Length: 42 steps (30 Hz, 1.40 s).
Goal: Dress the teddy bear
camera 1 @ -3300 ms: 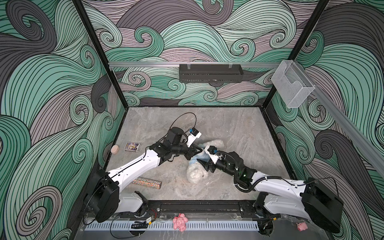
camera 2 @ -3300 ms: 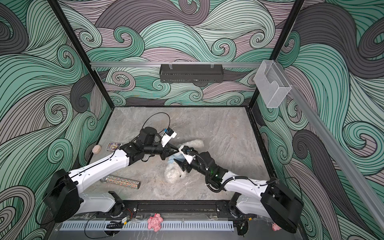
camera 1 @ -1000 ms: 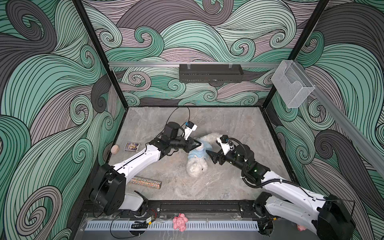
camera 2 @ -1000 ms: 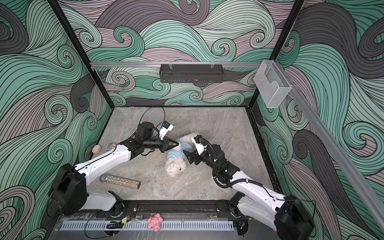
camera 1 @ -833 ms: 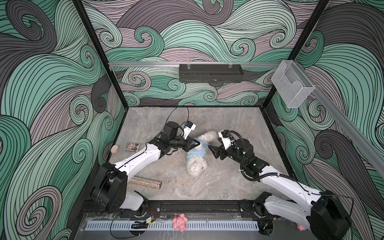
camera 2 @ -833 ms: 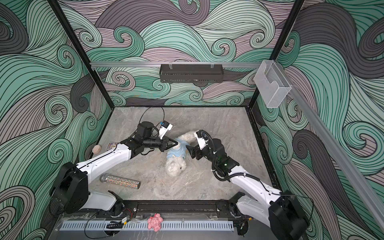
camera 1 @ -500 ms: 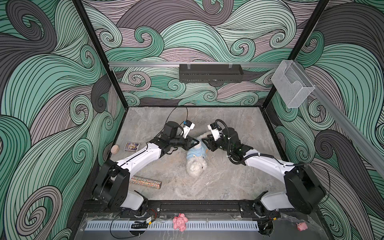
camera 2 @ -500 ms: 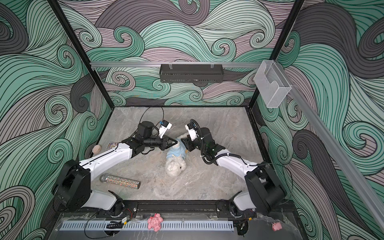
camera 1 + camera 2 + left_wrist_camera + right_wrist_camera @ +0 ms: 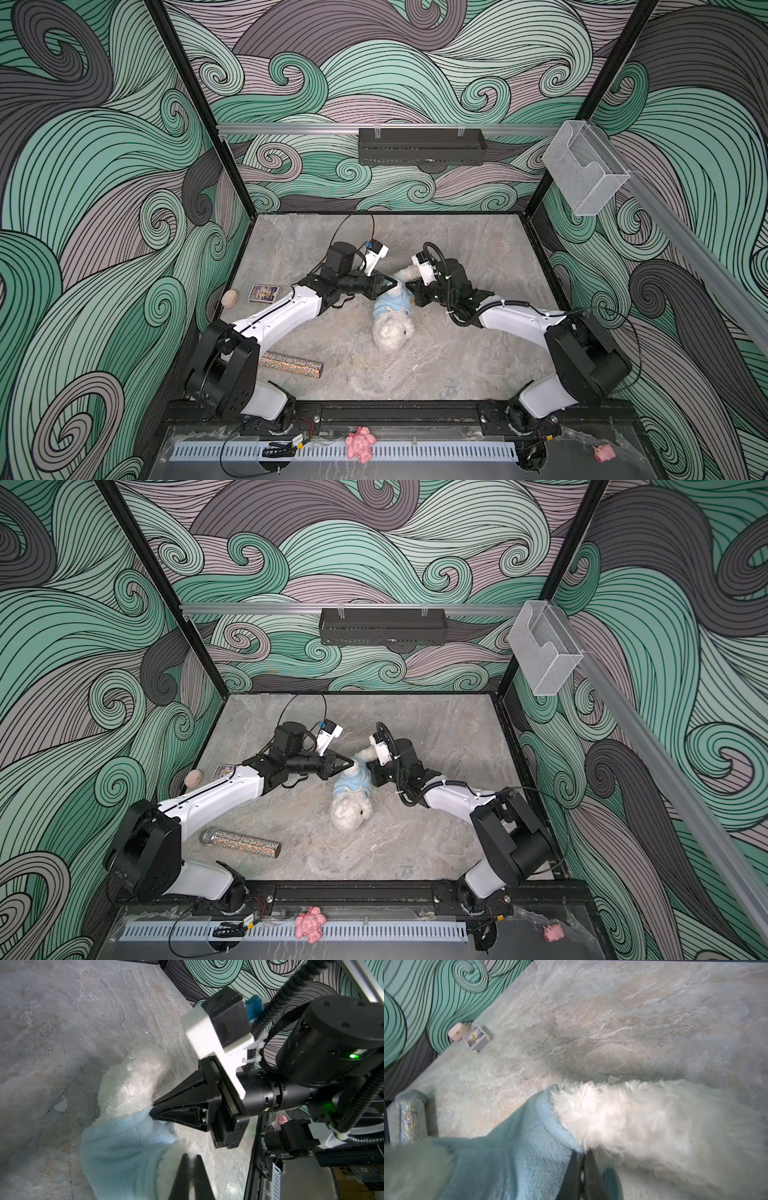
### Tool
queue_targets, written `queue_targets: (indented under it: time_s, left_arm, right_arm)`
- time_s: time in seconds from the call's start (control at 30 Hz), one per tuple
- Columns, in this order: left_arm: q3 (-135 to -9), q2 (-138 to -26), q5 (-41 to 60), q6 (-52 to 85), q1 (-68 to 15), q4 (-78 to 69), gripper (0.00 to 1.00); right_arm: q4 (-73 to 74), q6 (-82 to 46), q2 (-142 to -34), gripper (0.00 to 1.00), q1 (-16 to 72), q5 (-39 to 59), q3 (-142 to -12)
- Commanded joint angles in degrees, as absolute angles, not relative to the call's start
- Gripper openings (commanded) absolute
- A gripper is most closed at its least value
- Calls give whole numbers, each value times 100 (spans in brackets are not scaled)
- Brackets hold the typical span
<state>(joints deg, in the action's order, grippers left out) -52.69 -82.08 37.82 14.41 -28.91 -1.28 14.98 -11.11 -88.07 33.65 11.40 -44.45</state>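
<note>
Top views, surface: a flat table point(image 9: 457, 257) with a matt grey-beige, stone-veined face, edged by black posts and a black front rail.
Top views, room: swirl-patterned walls point(image 9: 374, 83) in green, lilac and charcoal. A black tray point(image 9: 419, 146) hangs on the back rail and a silver-white wire-mesh bin point(image 9: 584, 174) on the side rail.
Top views, teddy bear: the teddy bear point(image 9: 392, 328) lies mid-table with its shaggy white head toward the arm bases and its legs toward the back wall. A blue fleece top point(image 9: 392, 300) is round its trunk.
Top views, grippers: the left gripper point(image 9: 392, 284) and right gripper point(image 9: 409, 286) come in from either side to the top's far hem, each a black wedge narrowed to a point.
Top views, clutter: a glitter tube point(image 9: 291, 365) lies near the left arm's base. A card box point(image 9: 264, 293) and a pale round lump point(image 9: 229, 298) sit by the left wall. A pink lumpy toy point(image 9: 360, 444) and a pink pig point(image 9: 602, 451) lie outside the front rail.
Left wrist, right gripper: its jaws are pressed together on a pinch of the soft blue hem, beside a fluffy white leg.
Left wrist, left gripper: its fingers are closed to a thin slit where fleece meets fur. Whether cloth lies between them cannot be told.
Right wrist, surface: the veined table, with the box, the lump and the sparkling tube's rounded end near the wall.
Right wrist, grip: the dark fingertips are clamped on the rolled hem where napped blue fleece meets long white pile.
</note>
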Motion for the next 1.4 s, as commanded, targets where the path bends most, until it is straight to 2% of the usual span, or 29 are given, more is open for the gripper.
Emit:
queue_targets:
  time_s: [0.0,0.23,0.33,0.47,0.63,0.7,0.83,0.97,1.1,1.23,1.3,1.37]
  left_arm:
    - [-5307,-7855,3737,1268,-2848,-221,0]
    - [-5335,-7787,3726,961,-2839,147,0]
    - [-5327,-7776,3741,868,-2839,167,0]
    - [-5370,-7645,3202,648,-2884,301,0]
    - [-5453,-7689,2574,377,-3378,389,0]
    - [-5378,-7881,2234,505,-3806,110,5]
    - [-5326,-8603,1733,1175,-4757,-917,27]
    - [-5503,-8903,1812,1353,-5359,-1537,46]
    - [-5489,-8468,1609,1369,-5388,-1294,54]
    - [-5007,-7552,113,1619,-5366,-892,59]
    - [-4751,-7283,-412,1703,-5356,-747,68]
    - [-4612,-7276,-548,1700,-5352,-671,70]
  right_arm:
    - [1248,-1369,-8636,3,3118,458,-4360]
    - [1311,-1800,-8534,5,2792,554,-4299]
    - [1664,-1819,-8544,15,2751,1086,-4255]
    - [2038,-1850,-8450,30,2756,1815,-4170]
    - [1423,-1451,-7717,40,2717,1315,-4087]
    - [1058,-1251,-7414,44,2652,883,-4087]
    - [450,-1246,-6975,49,2251,158,-4041]
    - [409,-1561,-6513,51,1703,170,-3755]
    - [608,-1423,-6181,51,1661,717,-3550]
    - [901,-1386,-6281,51,1870,1660,-3450]
    - [758,-1306,-6398,51,2110,1775,-3472]
    - [655,-1311,-6466,51,2312,1677,-3394]
